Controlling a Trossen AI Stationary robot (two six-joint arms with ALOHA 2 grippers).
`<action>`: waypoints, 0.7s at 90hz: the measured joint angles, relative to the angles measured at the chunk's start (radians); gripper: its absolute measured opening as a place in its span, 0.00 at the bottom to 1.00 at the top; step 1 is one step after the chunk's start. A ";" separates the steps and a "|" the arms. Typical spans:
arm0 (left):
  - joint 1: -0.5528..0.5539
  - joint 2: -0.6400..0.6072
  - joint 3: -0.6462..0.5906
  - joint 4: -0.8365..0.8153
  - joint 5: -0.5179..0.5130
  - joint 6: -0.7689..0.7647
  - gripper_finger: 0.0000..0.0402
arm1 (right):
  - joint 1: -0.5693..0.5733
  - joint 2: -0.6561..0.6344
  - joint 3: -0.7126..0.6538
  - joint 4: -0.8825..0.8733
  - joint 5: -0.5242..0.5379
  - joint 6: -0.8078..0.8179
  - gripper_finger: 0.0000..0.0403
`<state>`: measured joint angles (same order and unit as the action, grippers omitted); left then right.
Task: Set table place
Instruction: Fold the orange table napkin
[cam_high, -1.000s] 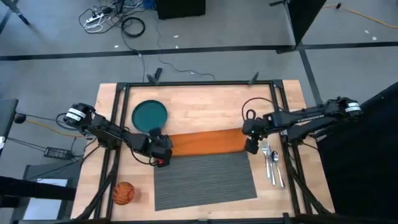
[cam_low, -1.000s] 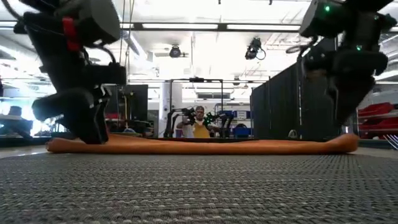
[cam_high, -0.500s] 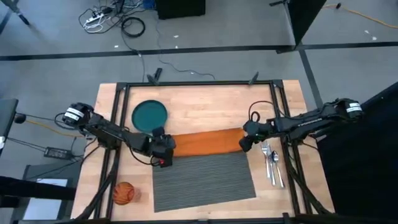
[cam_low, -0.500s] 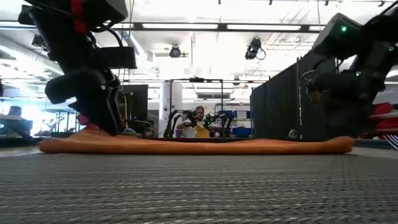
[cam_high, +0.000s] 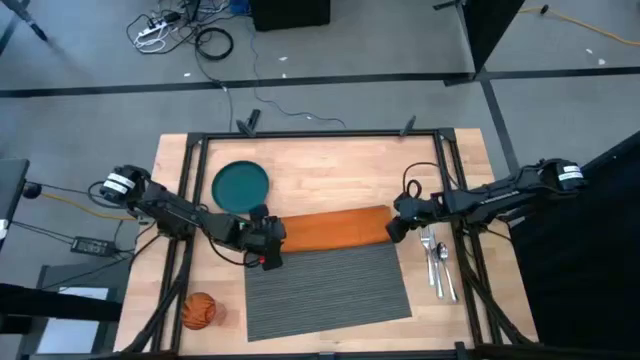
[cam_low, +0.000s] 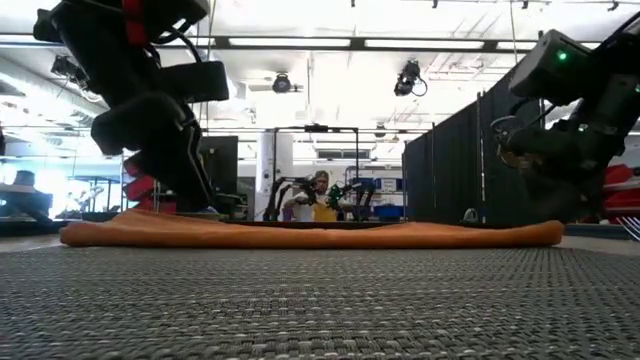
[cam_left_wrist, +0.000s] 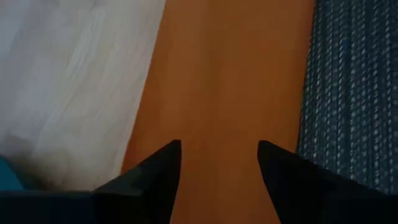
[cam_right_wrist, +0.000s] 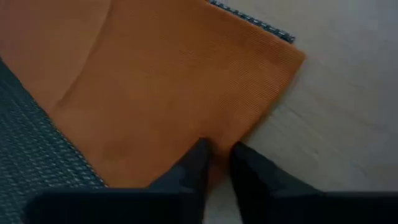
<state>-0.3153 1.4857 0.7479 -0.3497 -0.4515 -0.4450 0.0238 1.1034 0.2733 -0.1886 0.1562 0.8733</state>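
Left gripper (cam_high: 268, 243) was over the left end of the orange napkin (cam_high: 330, 229), fingers (cam_left_wrist: 155, 174) spread apart above the cloth, nothing between them. Right gripper (cam_high: 396, 228) pinched the napkin's right edge, fingers (cam_right_wrist: 193, 165) nearly closed on it. Napkin lay stretched along the far edge of the grey placemat (cam_high: 330, 288) on the tabletop (cam_high: 330, 180). Teal plate (cam_high: 241, 186) sat beyond the left gripper; cutlery (cam_high: 436, 262) just right of the placemat.

it looked like a robotics lab: black curtain partitions (cam_low: 455, 170), ceiling strip lights (cam_low: 320, 42), floor cables (cam_high: 190, 30), perhaps another rig (cam_low: 300, 190) behind.
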 joint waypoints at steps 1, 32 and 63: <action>0.000 0.000 0.000 0.000 0.000 0.000 0.49 | 0.000 0.000 0.000 0.000 0.001 -0.002 0.02; 0.000 0.000 0.000 0.011 0.000 0.018 0.49 | -0.002 -0.060 0.162 -0.351 0.022 -0.048 0.00; 0.001 0.041 0.001 0.200 -0.005 0.081 0.49 | -0.002 -0.074 0.228 -0.419 0.027 -0.067 0.00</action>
<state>-0.3139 1.5264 0.7490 -0.1499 -0.4562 -0.3636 0.0223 1.0290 0.5017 -0.6081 0.1828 0.8068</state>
